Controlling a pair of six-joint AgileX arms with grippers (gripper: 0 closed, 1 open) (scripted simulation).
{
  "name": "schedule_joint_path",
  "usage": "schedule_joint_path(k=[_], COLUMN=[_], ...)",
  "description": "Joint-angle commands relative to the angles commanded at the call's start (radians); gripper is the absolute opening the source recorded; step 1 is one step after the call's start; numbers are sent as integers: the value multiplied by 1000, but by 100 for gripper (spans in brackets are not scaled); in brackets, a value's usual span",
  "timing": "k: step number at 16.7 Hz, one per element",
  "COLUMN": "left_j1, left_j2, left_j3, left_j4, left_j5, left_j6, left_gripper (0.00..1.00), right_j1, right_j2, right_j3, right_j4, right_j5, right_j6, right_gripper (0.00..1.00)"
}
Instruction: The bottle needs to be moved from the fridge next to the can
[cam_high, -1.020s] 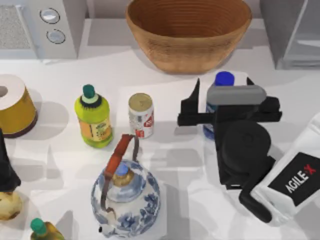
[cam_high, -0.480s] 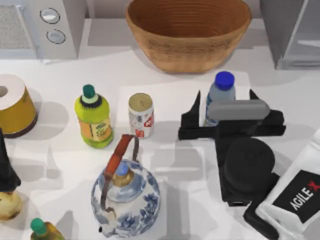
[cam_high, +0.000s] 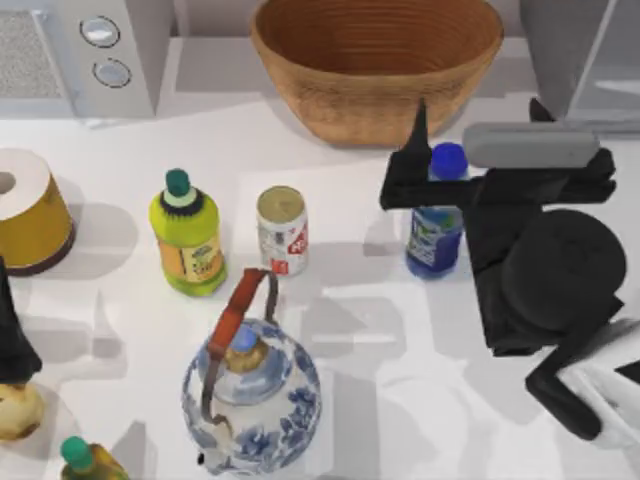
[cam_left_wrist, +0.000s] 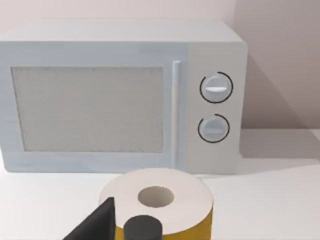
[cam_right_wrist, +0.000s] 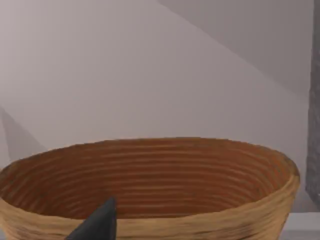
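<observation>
Water bottle (cam_high: 436, 228) is standing upright on the table, right of the can (cam_high: 282, 230), a gap between. Right gripper (cam_high: 478, 118) is hovering above it, fingers spread, apparently holding nothing. Risk: a low finger clipping the cap, tipping the bottle.

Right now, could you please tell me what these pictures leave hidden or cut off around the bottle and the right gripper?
- Top view: the right gripper, open, has its bar crossing the bottle, hiding its shoulder.
- Top view: the fridge is cut off by the frame's edge; its inside is unreadable.
- Right wrist view: the basket fills the foreground.
</observation>
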Motion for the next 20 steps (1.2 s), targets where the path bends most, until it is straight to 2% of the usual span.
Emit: schedule_joint_path(k=[5, 13, 20], left_j1=[0, 0, 0], left_j2=[0, 0, 0], left_j3=[0, 0, 0], left_j4=[0, 0, 0], left_j5=[0, 0, 0], left_j6=[0, 0, 0], left_gripper=[100, 100, 100], right_j1=[-152, -476, -686], right_j2=[-406, -1174, -1708], right_j3=[-71, -314, -532], right_j4=[-239, -831, -1277], right_j5=[-193, -511, -664], right_j6=[-5, 3, 15], right_gripper=[100, 100, 100])
